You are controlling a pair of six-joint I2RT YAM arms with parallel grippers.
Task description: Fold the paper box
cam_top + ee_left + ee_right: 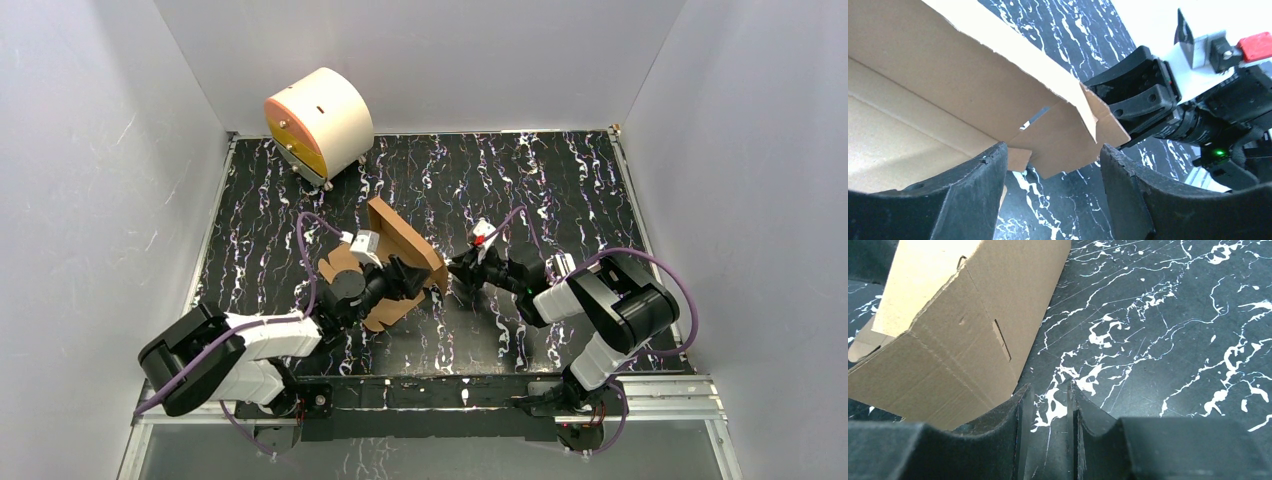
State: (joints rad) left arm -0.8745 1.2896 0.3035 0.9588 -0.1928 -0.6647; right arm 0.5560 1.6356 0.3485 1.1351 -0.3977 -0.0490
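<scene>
Brown cardboard paper box [400, 238], long axis 11-to-5; left gripper [415, 280] released, nearer, at its flap; right gripper [458, 269] part open, empty, box at 9 o'clock.

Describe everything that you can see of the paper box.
The paper box is plain brown cardboard, creased, with a narrow slot cut in one side wall. It is half folded: walls stand tilted, a flap is loose. It rests on the table between the left gripper and the right gripper.
</scene>
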